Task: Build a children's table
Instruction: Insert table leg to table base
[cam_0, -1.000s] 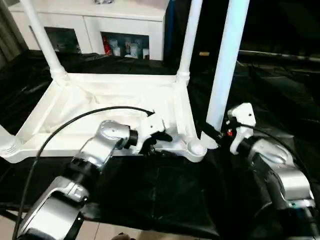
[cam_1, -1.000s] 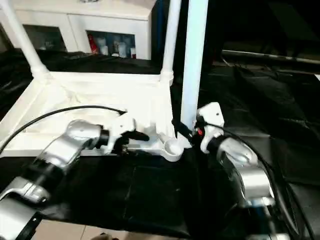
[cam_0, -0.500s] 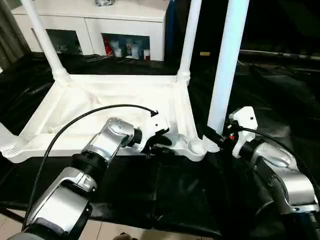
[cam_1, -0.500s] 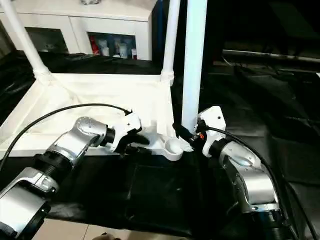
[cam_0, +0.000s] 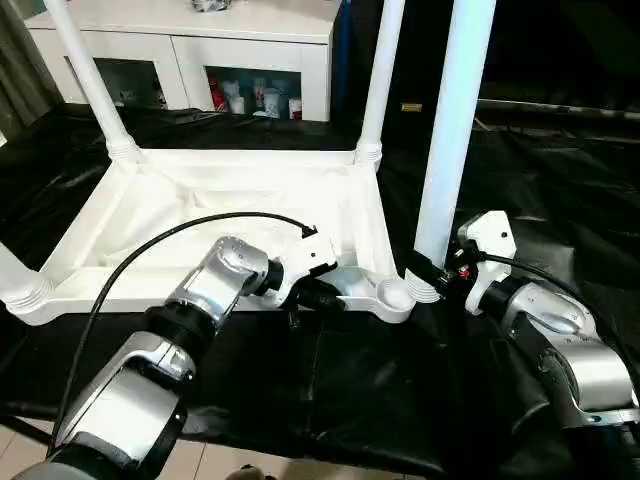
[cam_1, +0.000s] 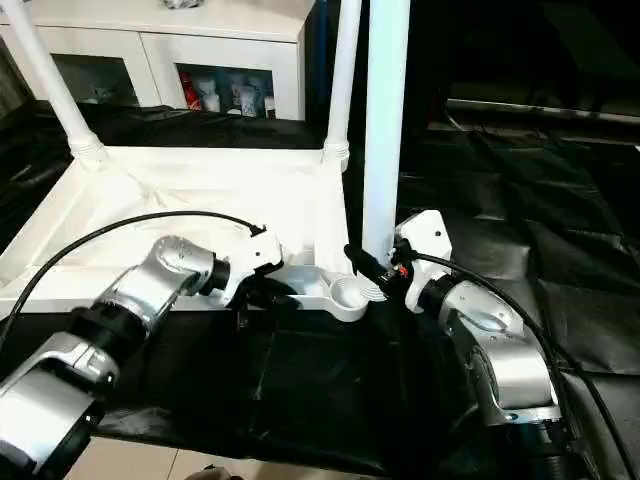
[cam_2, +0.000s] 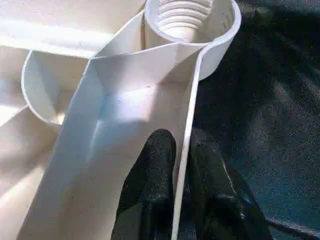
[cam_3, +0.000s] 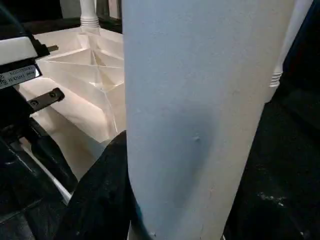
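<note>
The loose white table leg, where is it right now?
The loose white plastic tubular leg stands upright in the right gripper, its flared end just right of the empty corner socket on the upturned white plastic tabletop.

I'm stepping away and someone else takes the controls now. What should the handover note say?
Left gripper: shut on the near rim of the table top, beside the empty corner socket.
Right gripper: holds the loose leg upright, its flared end in the air next to that socket.
Done: legs stand in the two far corners and the near left one.
Left: seat the held leg in the empty socket.
</note>
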